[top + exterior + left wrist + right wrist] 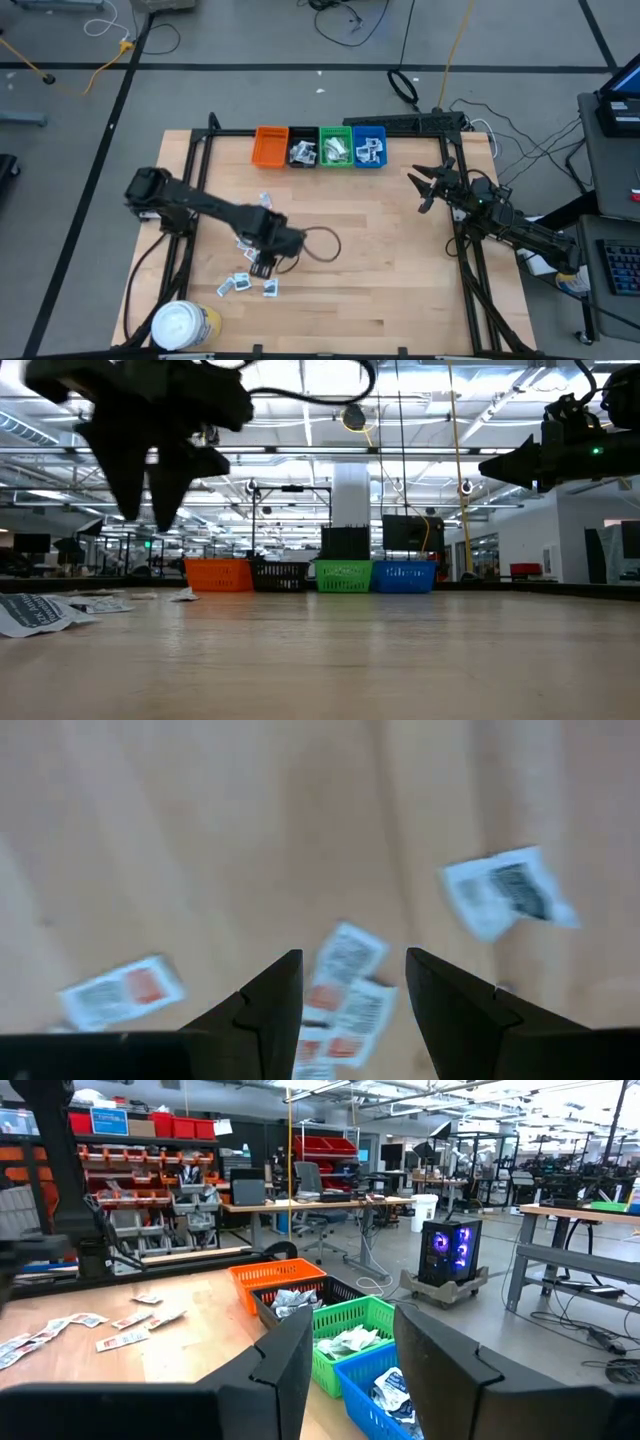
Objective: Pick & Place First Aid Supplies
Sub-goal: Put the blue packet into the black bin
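Small white packets lie loose on the wooden table near its front left: a cluster [245,285], one farther back [265,200]. My left gripper [265,265] hangs open over the cluster, fingers pointing down, clear of the table in the low view [148,510]. In its wrist view, three overlapping packets [350,985] lie between the fingers, with others to either side [120,990] [505,890]. My right gripper [420,192] waits open at the table's right side, raised [500,465], facing the bins [350,1370].
Four bins stand in a row at the far edge: orange [270,147], black [302,150], green [335,148], blue [369,148]; the last three hold packets. A white-lidded yellow tub [185,325] sits at the front left corner. A cable loops [320,245] beside the left gripper.
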Controlling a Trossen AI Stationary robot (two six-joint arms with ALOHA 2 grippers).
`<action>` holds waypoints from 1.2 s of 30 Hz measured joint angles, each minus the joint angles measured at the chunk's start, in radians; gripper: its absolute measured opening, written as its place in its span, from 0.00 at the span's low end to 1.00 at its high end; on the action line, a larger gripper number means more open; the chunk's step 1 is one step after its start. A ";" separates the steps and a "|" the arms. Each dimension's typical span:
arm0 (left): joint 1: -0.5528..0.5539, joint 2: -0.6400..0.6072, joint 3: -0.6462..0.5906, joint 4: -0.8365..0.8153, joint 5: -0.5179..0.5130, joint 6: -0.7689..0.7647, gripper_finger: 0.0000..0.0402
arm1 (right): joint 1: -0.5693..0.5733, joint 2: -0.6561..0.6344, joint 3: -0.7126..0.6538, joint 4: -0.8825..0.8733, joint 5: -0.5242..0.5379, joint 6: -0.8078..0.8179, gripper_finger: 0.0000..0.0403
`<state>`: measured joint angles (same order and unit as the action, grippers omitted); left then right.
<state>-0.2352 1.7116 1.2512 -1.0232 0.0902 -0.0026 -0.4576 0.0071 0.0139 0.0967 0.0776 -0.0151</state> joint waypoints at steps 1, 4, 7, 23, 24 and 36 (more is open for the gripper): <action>-0.023 -0.001 -0.003 0.012 0.003 -0.019 0.46 | 0.000 0.000 0.000 0.000 0.000 0.000 0.35; -0.080 -0.002 -0.012 0.056 0.017 -0.072 0.46 | 0.000 0.000 0.000 0.000 0.000 0.000 0.35; -0.123 -0.002 -0.012 0.068 0.025 -0.142 0.46 | 0.000 0.000 0.000 0.000 0.000 0.000 0.35; -0.222 0.113 -0.077 0.196 0.034 -0.744 0.46 | 0.000 0.000 0.000 0.000 0.000 0.000 0.35; -0.222 0.125 -0.079 0.204 0.033 -0.771 0.46 | 0.000 0.000 0.000 0.000 0.000 0.000 0.35; -0.239 0.177 -0.082 0.265 -0.029 -0.854 0.34 | 0.000 0.000 0.000 0.000 0.000 0.000 0.35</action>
<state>-0.4740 1.8889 1.1694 -0.7578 0.0608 -0.8566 -0.4572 0.0071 0.0135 0.0967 0.0780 -0.0147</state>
